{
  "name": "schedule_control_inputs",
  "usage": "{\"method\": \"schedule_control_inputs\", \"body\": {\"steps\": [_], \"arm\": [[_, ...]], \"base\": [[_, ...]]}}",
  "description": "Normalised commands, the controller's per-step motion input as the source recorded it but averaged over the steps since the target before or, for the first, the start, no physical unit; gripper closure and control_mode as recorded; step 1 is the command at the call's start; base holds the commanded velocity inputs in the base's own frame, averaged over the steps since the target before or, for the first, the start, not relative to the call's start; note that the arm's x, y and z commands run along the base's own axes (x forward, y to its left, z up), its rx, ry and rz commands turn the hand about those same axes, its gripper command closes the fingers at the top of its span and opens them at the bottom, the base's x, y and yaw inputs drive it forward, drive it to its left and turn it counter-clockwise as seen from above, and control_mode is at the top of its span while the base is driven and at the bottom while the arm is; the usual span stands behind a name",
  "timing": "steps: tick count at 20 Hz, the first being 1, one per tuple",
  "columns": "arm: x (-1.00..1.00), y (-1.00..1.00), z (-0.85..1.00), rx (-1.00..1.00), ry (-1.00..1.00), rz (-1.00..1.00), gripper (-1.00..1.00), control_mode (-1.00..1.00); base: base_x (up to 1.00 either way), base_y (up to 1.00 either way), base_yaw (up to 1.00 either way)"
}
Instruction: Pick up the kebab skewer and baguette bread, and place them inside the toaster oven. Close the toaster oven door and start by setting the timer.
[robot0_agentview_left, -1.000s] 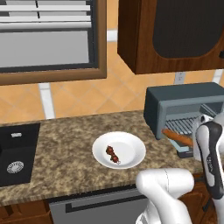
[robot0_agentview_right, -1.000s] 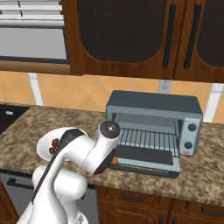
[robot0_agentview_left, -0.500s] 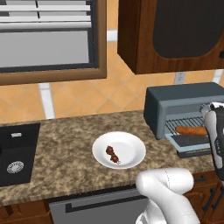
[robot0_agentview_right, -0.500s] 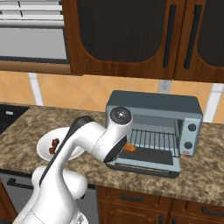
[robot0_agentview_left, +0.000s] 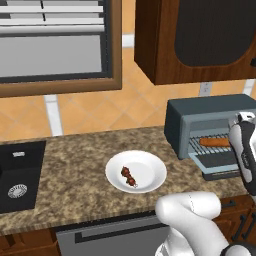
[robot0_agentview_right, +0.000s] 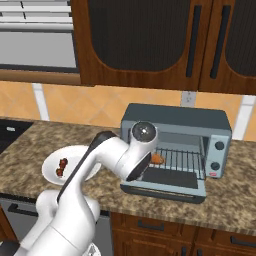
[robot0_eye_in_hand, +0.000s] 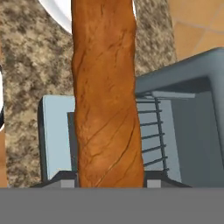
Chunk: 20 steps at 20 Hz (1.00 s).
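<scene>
The orange-brown baguette bread runs up the middle of the hand view, and my gripper is shut on its near end, one fingertip on either side. From the left base view the baguette bread lies level with the wire rack inside the blue-grey toaster oven. The arm hides most of the loaf in the right base view, leaving one end showing. The toaster oven door hangs open, flat in front. The kebab skewer lies on the white plate, left of the oven.
A black sink is set in the counter at the far left. Dark wooden wall cabinets hang above the oven. The oven's knobs are on its right side. My white arm reaches across between the plate and the oven.
The baguette has risen from just over the open door and gone into the oven opening at rack height. The arm has swung up and forward with it. The kebab has stayed put.
</scene>
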Motion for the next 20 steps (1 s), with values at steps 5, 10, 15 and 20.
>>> {"method": "schedule_control_inputs", "body": {"steps": [5, 10, 15, 20], "arm": [[0.09, -0.49, -0.05, -0.14, -0.23, 0.0, 1.0, -1.0], [0.17, -0.01, -0.02, -0.18, -0.1, 0.0, 1.0, -1.0], [0.31, -0.14, -0.03, -0.13, 0.0, 0.0, 1.0, -1.0], [0.3, -0.4, -0.02, -0.02, 0.0, 0.0, 1.0, -1.0]], "base": [[0.0, 0.0, 0.0], [0.0, 0.0, 0.0], [0.0, 0.0, 0.0], [0.0, 0.0, 0.0]]}}
